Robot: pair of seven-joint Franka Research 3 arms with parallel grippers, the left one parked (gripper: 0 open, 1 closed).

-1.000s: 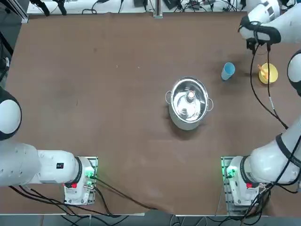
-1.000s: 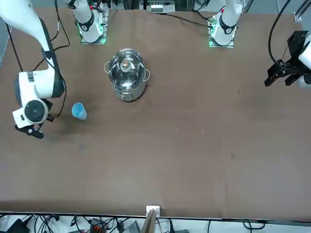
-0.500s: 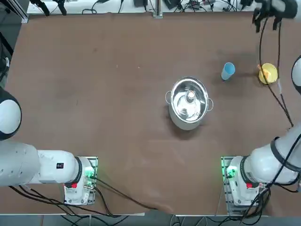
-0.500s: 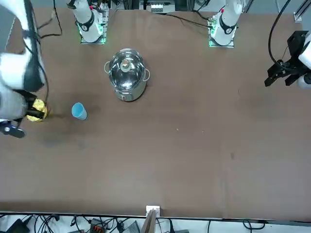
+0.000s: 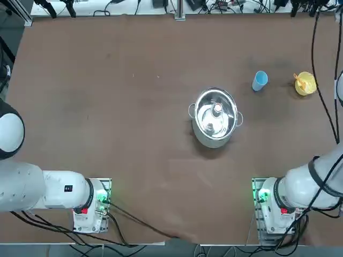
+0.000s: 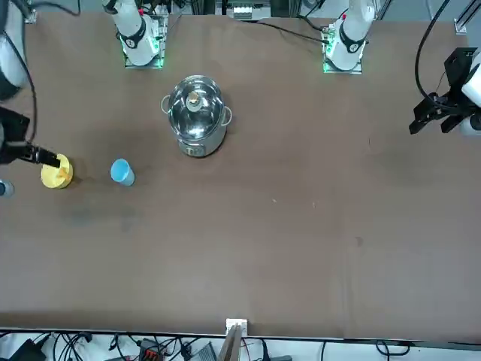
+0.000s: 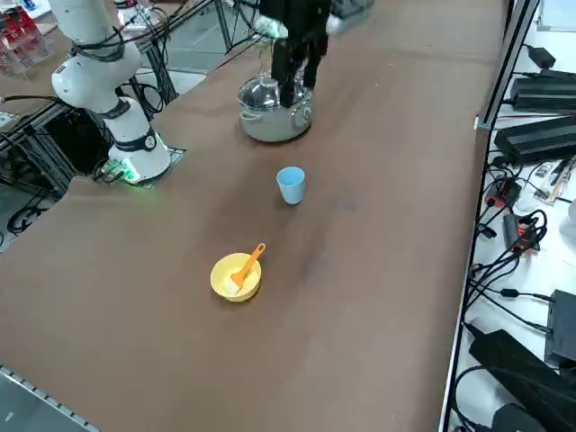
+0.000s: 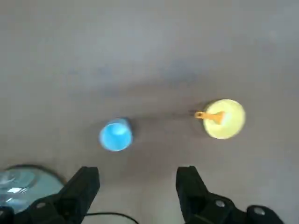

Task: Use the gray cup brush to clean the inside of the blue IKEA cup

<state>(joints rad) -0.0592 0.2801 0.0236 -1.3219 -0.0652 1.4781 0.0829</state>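
- Two fingers of my right gripper (image 8: 135,186) stand spread, empty, high above the blue cup (image 8: 115,135).
- No gray brush shows; I'd locate it before descending.

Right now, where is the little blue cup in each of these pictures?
Top view: blue cup, upper right, between the steel pot and the yellow bowl.
Front view: cup at left, bowl beyond it.
Right side view: cup mid-picture, upright.
Right wrist view: cup beyond the open right gripper.
Shared landmark: the yellow bowl, in every view.
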